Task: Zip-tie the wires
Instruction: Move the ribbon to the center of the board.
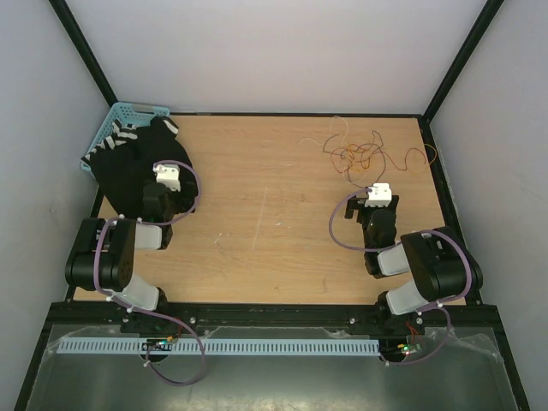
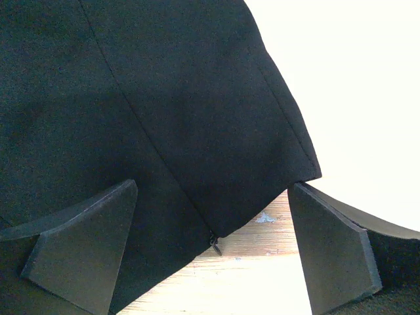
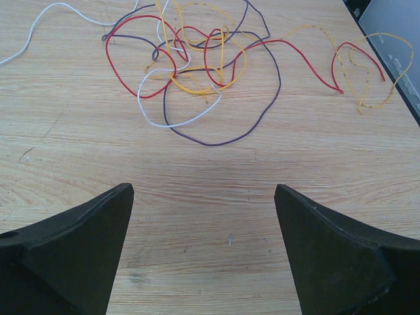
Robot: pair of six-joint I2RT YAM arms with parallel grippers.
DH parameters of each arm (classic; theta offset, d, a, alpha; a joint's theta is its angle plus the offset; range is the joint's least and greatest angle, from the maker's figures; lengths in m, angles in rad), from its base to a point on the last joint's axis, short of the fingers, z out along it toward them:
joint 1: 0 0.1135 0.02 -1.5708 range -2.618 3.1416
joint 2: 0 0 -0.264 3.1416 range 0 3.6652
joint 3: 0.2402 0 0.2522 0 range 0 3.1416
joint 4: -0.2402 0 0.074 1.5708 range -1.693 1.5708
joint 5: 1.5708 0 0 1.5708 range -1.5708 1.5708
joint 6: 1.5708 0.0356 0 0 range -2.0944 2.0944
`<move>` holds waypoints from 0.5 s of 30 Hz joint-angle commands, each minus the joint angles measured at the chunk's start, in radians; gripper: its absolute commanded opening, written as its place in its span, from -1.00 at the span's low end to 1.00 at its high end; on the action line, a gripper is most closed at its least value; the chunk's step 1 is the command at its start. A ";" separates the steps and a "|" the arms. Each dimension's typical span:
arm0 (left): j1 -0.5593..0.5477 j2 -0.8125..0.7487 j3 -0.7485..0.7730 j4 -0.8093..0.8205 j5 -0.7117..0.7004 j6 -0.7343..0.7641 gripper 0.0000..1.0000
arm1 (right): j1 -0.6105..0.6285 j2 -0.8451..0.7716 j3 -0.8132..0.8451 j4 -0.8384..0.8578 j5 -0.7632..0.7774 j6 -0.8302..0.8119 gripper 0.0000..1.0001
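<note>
Far left corner first: a light-blue slatted plastic basket (image 1: 128, 113), and slumped against it, spilling onto the wooden table (image 1: 274, 223), a heap of black stitched fabric (image 1: 137, 163). The left gripper (image 2: 211, 190) is nosed right up to it. The wrist view is almost all black cloth, with a seam running down and a small metal zip pull (image 2: 214, 244) hanging at the hem. Its jaws are spread wide with nothing in them. The cloth hangs just ahead of the fingers, and I can't tell whether it touches them.

Across the bare middle of the board to the right gripper (image 3: 203, 190): its jaws are also spread wide and empty, hovering over plain wood. Just beyond them lie the wires (image 3: 197, 72), a loose tangle of thin red, orange, purple and white strands. They loop over each other at the far right of the table, with stray ends trailing toward the right edge.

This looks like the very start of the job: nothing is gathered and nothing is picked up. The white plastic zip tie doesn't show in any view, so I can't say where it is.

The next move, as I judge it, is to find that tie. The strands must then be drawn into one tight bunch, since they're too slack and scattered to loop as they lie. Thin, springy strands will slip out of a careless pinch.
</note>
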 commanded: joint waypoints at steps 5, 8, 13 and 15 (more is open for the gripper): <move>0.002 -0.007 0.006 0.017 0.013 -0.005 0.98 | -0.001 -0.001 0.020 0.003 0.010 0.011 0.98; 0.004 -0.008 0.006 0.017 0.013 -0.006 0.98 | -0.001 -0.001 0.022 0.002 0.011 0.011 0.99; 0.005 -0.007 0.006 0.016 0.015 -0.005 0.98 | -0.001 0.000 0.022 0.001 0.012 0.011 0.99; 0.005 -0.007 0.006 0.018 0.015 -0.005 0.98 | -0.001 0.001 0.026 -0.004 -0.003 0.008 0.99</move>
